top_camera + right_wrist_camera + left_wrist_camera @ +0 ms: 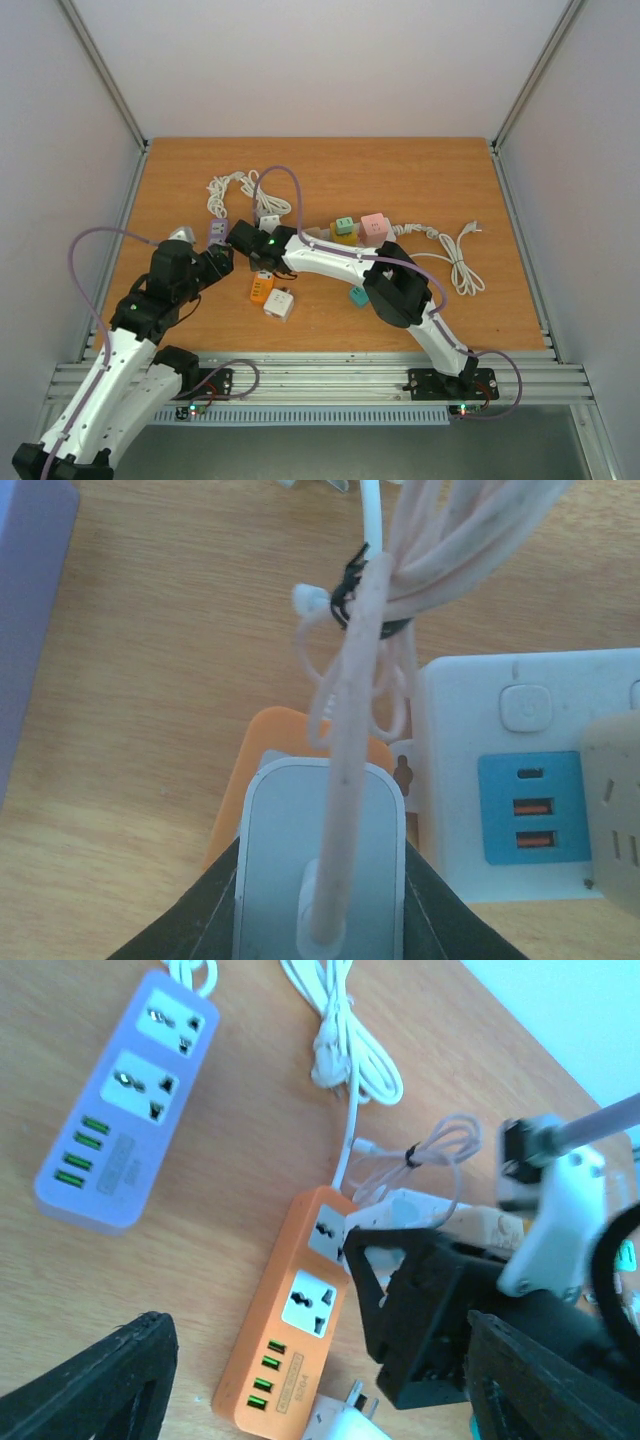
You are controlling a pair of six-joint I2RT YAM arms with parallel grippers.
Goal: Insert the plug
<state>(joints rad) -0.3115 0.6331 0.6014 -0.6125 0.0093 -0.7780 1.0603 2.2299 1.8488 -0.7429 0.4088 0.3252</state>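
My right gripper (320,910) is shut on a white plug (320,830) with a bundled pinkish cable (365,630) running from its back. The plug is held right over the upper end of the orange power strip (225,810), covering its top socket; I cannot tell how deep its pins sit. In the left wrist view the orange power strip (285,1345) lies on the wood with its lower socket bare, and the black right gripper (440,1325) stands at its top socket. My left gripper (320,1385) is open above and left of the strip, holding nothing.
A purple power strip (125,1110) lies left of the orange one. A white power strip (500,770) with a blue USB panel touches its right side. A loose white adapter (279,304) lies by its near end. Coiled white cables (232,190) and coloured cube adapters (360,228) lie farther back.
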